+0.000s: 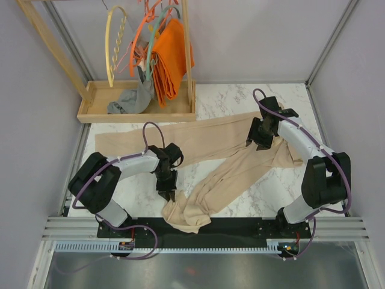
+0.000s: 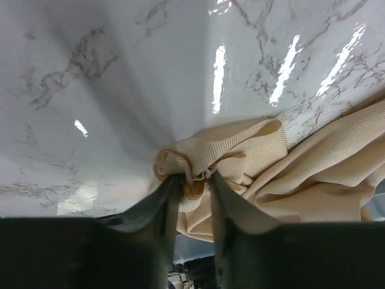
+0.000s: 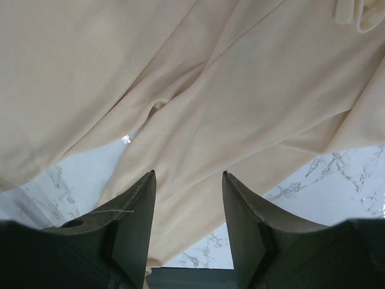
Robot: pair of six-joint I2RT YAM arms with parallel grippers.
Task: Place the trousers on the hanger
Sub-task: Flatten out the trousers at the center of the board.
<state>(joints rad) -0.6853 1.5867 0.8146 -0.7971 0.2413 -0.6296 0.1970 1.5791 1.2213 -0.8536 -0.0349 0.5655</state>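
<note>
The left gripper has its jaws pinched shut on a bunched fold of the trousers, near the end of the leg that trails toward 7 o'clock on the worktop. This hold looks meant to gather the loose cloth for lifting. The right gripper hangs over the wider part of the garment at about 2 o'clock. Its jaws are spread apart with nothing between them, apparently lined up to take a second hold so the thin fabric does not sag from one point. The trousers lie flat and sprawled, with the other leg running out toward 9 o'clock. The hanger, pale and arch-shaped, waits on the wooden rack at 11 o'clock, well apart from the trousers and beside an orange cloth. The draping is not yet begun.
</note>
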